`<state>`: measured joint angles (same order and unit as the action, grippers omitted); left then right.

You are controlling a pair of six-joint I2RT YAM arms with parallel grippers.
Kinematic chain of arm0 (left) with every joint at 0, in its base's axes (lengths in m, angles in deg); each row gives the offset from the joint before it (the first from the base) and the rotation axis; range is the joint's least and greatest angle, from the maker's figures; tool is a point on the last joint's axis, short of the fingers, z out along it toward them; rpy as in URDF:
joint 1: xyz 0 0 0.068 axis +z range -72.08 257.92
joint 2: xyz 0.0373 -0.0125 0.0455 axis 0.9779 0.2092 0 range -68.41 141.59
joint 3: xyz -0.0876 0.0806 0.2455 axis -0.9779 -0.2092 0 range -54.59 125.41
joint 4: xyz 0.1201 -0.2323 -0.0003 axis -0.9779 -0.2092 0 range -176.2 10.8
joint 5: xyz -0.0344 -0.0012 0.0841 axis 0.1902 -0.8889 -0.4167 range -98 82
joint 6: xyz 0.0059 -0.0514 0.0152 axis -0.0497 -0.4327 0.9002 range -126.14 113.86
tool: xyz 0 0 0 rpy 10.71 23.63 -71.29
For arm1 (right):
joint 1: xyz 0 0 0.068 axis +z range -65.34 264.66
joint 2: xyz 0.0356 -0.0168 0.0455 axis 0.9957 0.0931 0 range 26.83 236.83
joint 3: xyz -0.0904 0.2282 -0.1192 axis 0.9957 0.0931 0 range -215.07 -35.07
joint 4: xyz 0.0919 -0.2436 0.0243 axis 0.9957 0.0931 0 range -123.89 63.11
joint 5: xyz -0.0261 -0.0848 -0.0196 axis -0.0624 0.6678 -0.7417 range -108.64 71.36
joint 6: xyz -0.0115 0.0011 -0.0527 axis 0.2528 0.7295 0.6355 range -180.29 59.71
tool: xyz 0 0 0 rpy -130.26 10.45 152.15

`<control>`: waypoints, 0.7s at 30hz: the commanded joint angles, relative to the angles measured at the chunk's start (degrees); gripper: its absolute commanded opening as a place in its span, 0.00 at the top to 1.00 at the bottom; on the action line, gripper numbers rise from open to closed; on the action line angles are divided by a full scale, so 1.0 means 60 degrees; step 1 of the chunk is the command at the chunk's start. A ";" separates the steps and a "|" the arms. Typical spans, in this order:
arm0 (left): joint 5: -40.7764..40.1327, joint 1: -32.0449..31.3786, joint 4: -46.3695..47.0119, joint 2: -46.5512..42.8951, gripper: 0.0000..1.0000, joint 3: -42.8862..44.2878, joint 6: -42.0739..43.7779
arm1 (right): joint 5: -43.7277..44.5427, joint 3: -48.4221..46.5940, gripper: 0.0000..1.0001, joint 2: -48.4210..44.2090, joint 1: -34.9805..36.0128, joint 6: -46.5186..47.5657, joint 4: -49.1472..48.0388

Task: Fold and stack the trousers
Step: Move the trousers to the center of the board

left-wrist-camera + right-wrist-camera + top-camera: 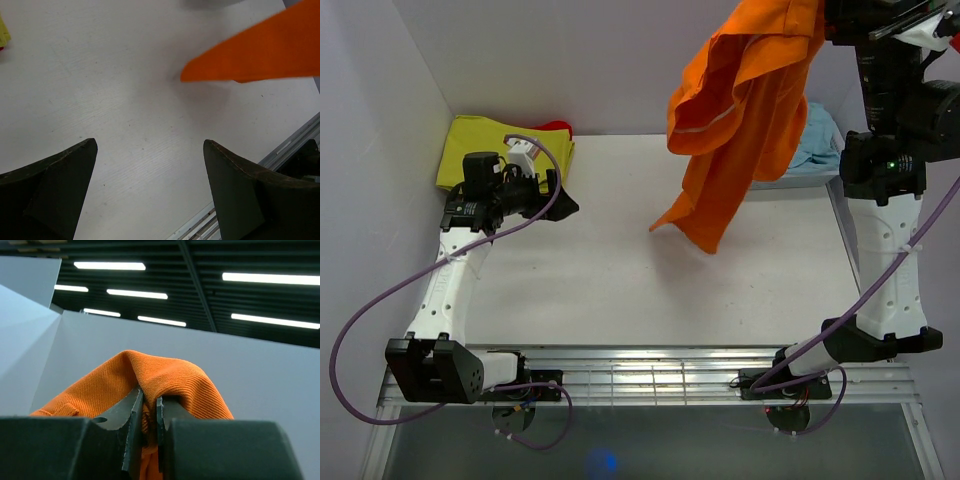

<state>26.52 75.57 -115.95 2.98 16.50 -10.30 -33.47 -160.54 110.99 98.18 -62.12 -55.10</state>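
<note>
right gripper (148,402) is hanging high over the far right of the surface (620,290), its jaws clenching a fold of the trousers (740,110). orange cloth is bulging up over the jaw tips in the right wrist view. the trousers are dangling from that grip in loose folds, mostly clear of the surface. their lowest pointed corner is reaching down near the middle of the surface; cannot tell whether it is touching. left gripper (558,203) is hovering well above the left side, jaws spread wide and grasping nothing, well apart from the orange cloth. yellow-green cloth (470,150) is lying in the far left corner, behind the left arm. light blue garment (817,140) is lying at the far right, partly hidden behind the hanging trousers.
</note>
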 commanded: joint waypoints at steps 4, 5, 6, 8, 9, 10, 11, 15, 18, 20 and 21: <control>0.0018 0.0069 0.0178 -0.0400 0.02 -0.0144 -0.0039 | 0.0275 -0.1263 0.92 0.0298 0.0250 0.0727 -0.3716; 0.0018 0.0069 0.0193 -0.0386 0.02 -0.0144 -0.0053 | 0.0274 -0.1571 0.92 0.0444 0.0368 0.0961 -0.3716; 0.0032 0.0069 0.0193 -0.0342 0.02 -0.0144 -0.0053 | 0.0318 -0.1777 0.92 0.0634 0.0499 0.1282 -0.3832; 0.0061 0.0069 0.0207 -0.0342 0.02 -0.0130 -0.0082 | 0.0464 -0.1721 0.92 0.0666 0.0997 0.2087 -0.4270; 0.0091 0.0069 0.0236 -0.0313 0.02 -0.0144 -0.0097 | 0.0479 -0.1575 0.92 0.0666 0.1100 0.2802 -0.4722; 0.0091 0.0084 0.0237 -0.0312 0.02 -0.0159 -0.0097 | 0.0465 -0.1545 0.92 0.0651 0.1304 0.3114 -0.4944; 0.0091 0.0084 0.0237 -0.0312 0.02 -0.0173 -0.0083 | 0.0305 -0.1588 0.92 0.0680 0.1422 0.3421 -0.5077; 0.0091 0.0084 0.0251 -0.0269 0.02 -0.0247 -0.0039 | -0.0354 -0.1618 0.92 0.0797 0.1877 0.4971 -0.5721; 0.0149 0.0069 0.0280 -0.0224 0.02 -0.0305 -0.0068 | -0.0794 -0.1748 0.92 0.1045 0.2243 0.6230 -0.6176; 0.0179 0.0069 0.0339 -0.0224 0.02 -0.0364 -0.0097 | -0.1231 -0.2215 0.92 0.1236 0.2521 0.6761 -0.6351; 0.0193 0.0069 0.0354 -0.0224 0.02 -0.0378 -0.0097 | -0.1437 -0.2276 0.92 0.1367 0.2624 0.7054 -0.6454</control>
<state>26.57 75.75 -114.88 2.88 15.13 -10.63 -38.74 -169.94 118.51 111.97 -31.30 -83.88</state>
